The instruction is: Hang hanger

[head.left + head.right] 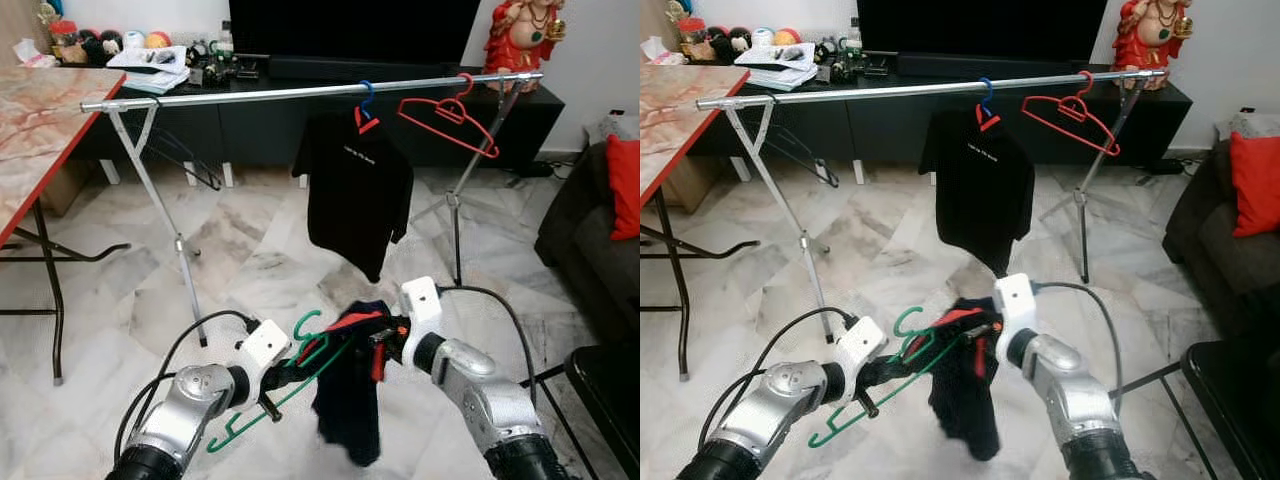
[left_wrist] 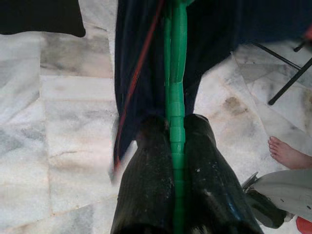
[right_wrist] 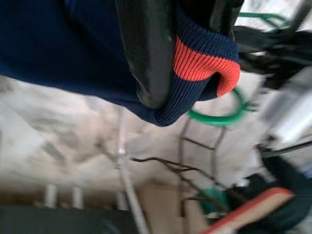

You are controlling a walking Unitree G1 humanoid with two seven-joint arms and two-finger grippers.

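The left end effector [image 1: 283,372] clamped the green plastic hanger [image 1: 300,368], the right end effector [image 1: 385,338] pinched its navy red-trimmed garment [image 1: 350,400], and the horizontal silver metal rail [image 1: 250,96] lay ahead and above.

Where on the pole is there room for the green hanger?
The rail is bare from the dark hangers near its left end to the black shirt. The right stretch is crowded: the shirt, then the red hanger. The green hanger sits in the left gripper.

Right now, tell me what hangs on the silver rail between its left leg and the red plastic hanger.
Dark hangers and a black T-shirt on a blue-hooked hanger hang there on the silver rail, seen in both eye views.
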